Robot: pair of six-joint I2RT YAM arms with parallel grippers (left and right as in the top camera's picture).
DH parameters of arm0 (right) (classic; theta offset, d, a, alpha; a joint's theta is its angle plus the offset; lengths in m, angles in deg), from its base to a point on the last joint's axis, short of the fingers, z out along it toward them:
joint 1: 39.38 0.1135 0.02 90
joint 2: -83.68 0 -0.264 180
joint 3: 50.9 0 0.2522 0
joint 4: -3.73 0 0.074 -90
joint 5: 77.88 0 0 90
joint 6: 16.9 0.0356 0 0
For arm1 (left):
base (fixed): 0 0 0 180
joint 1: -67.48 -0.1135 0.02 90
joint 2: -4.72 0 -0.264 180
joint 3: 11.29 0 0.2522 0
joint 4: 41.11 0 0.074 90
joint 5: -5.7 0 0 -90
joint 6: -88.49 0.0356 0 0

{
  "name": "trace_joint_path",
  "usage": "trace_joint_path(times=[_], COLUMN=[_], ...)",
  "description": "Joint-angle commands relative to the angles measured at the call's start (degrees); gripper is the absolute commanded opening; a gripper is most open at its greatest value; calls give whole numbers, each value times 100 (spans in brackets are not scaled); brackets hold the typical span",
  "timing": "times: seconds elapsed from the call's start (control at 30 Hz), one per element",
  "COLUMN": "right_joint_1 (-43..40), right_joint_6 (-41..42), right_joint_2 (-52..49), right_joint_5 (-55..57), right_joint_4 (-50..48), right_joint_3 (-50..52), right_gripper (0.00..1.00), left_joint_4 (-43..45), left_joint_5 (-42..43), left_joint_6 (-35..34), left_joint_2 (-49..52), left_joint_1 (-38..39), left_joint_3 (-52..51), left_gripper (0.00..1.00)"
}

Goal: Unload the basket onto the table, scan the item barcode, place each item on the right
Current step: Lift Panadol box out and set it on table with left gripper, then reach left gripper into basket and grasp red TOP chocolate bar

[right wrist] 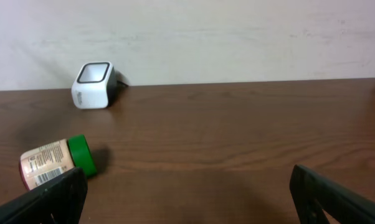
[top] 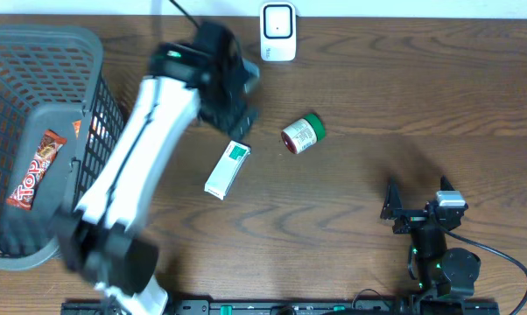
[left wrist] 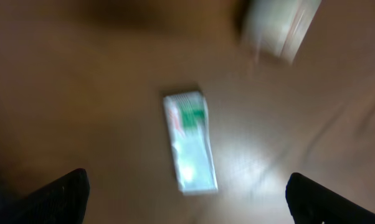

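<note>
A white and green box (top: 228, 169) lies flat on the wooden table, just below my left gripper (top: 236, 120). In the blurred left wrist view the box (left wrist: 189, 142) lies ahead of my left gripper (left wrist: 187, 210), whose jaws stand wide open with nothing between them. A jar with a green lid (top: 303, 133) lies on its side to the right of the box. The white barcode scanner (top: 278, 31) stands at the table's far edge. My right gripper (top: 418, 215) rests open near the front right. The right wrist view shows the jar (right wrist: 53, 163) and the scanner (right wrist: 93, 77).
A grey plastic basket (top: 95, 79) stands at the left and holds a red candy bar (top: 34, 168). The left arm (top: 132, 166) stretches over the table beside it. A blurred pale thing (left wrist: 280, 28) shows at the upper right of the left wrist view.
</note>
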Motion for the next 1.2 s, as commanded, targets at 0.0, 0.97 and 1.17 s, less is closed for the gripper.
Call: trace_joint_path(times=[0.0,0.97,1.17], right_joint_1=[28,28,28], right_joint_6=[72,72,72], right_joint_2=[31,31,31], right_joint_5=[11,11,11], right_joint_4=[24,24,24], right_joint_3=[4,4,4], right_gripper=[99,99,99], left_joint_4=[-42,549,1613], left_joint_5=[-385,-1333,-1298], left_joint_6=[-463,-1971,-520], left_joint_2=[-1237,-9,42], left_joint_1=[-234,-5652,-5654], left_joint_3=[1272,-667,-1834], left_gripper=[98,98,98])
